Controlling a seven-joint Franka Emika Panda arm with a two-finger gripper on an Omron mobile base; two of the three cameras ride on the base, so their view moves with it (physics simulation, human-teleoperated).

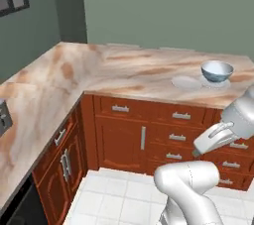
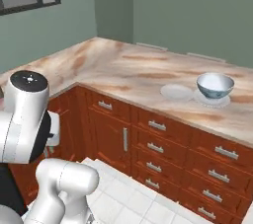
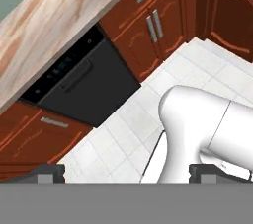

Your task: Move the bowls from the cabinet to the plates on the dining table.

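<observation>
The pincer (image 3: 126,171) points down at the white floor tiles, its two dark tips standing as wide apart as they go with nothing between them, so it carries no bowl. Up and to the left of the pincer in the hand view lies a marble worktop, with a black dishwasher front (image 3: 81,87) below it and red-brown doors further right.

In the base views the dining table (image 2: 113,67) stretches away from the arm. Going left to right across it, the first task thing is an empty plate (image 2: 176,92), flat and bare. Touching distance to its right sits the second plate (image 2: 213,100), and on it stands the pale grey-blue bowl (image 2: 215,84), upright and centred. Both lie well away from the pincer, which hangs low near the cabinet fronts.

By this showing the task looks about half done: one bowl is set on its plate, and the other plate waits. The cream bowl with the green band and the wall cabinet are not to be made out here, so the arm probably has to go back to fetch it.
</observation>
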